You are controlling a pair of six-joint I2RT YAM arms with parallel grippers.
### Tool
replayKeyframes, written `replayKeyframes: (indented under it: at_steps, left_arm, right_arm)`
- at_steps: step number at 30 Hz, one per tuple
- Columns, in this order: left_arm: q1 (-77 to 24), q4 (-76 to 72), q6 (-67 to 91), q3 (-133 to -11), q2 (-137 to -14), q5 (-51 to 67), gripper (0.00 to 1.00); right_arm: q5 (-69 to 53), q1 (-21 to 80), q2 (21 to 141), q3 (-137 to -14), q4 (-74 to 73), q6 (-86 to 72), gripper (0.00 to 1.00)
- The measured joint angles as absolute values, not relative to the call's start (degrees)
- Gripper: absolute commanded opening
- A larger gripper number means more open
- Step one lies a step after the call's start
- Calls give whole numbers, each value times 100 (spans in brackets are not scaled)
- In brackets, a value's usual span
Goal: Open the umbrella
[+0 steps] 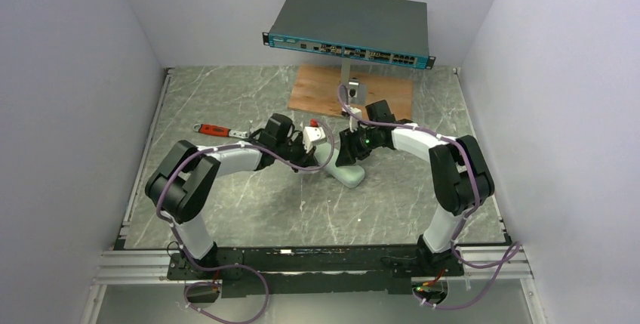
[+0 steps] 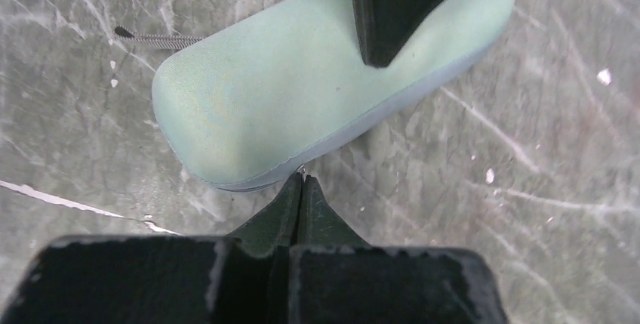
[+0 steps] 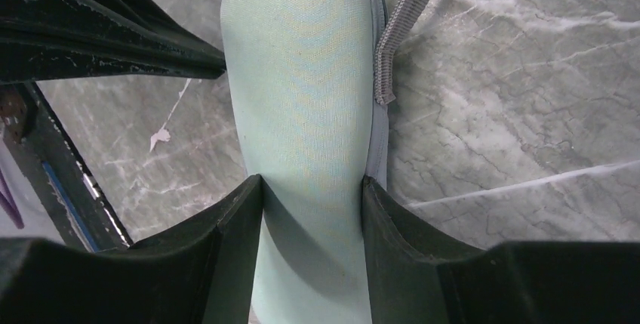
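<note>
The right tool [image 3: 311,188] was clamped across the green case [image 3: 302,75], one finger pressed to each long side, while the left tool [image 2: 302,182] was fully closed, its tips set against the case's seam near a rounded end. Whether anything was pinched there could not be told. The case was laid flat on the counter [image 3: 513,112] with a grey cord [image 3: 392,44] beside it, and the umbrella itself could not be seen in any view.
</note>
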State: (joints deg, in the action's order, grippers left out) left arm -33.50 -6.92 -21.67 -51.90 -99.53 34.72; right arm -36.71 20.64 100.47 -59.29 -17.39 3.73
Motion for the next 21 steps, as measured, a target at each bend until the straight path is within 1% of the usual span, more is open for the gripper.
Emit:
replayKeyframes:
  at_steps: [1,2,5,6,7,9,11,14,17,21]
  left_arm:
    - [-3354,-727,-1946,-5203,-9977,3470,0]
    - [-3352,-742,-1758,-5236,-10009,3474,0]
    - [-3247,-685,-1304,-5400,-10178,3583,0]
    - [-3190,-624,-1184,-5476,-10252,3673,0]
    - [-3138,-580,-1111,-5531,-10307,3743,0]
    - [-2989,-386,-1085,-5686,-10447,3826,0]
    - [-2836,-152,-1135,-5905,-10604,3931,0]
    - [-2670,128,-1267,-6313,-10873,4073,0]
    - [-2644,207,-1291,-6545,-11021,4169,0]
    - [-2661,327,-1288,-6740,-11124,4292,0]
  right_arm:
    - [-3677,2060,10042,-5920,-1726,307,17]
    - [-3704,2053,10042,-5922,-1734,303,27]
    - [-3874,1966,10009,-5924,-1914,556,61]
    - [-3931,1922,9970,-5924,-2038,701,67]
    - [-3983,1865,9911,-5924,-2226,943,70]
    - [-4093,1754,9666,-5924,-2869,1610,71]
    - [-4125,1678,9443,-5937,-3356,2145,75]
    - [-4165,1651,9380,-6104,-3975,2786,76]
    - [-4213,1651,9522,-6311,-4204,3070,76]
    - [-4248,1660,9636,-6462,-4012,3081,75]
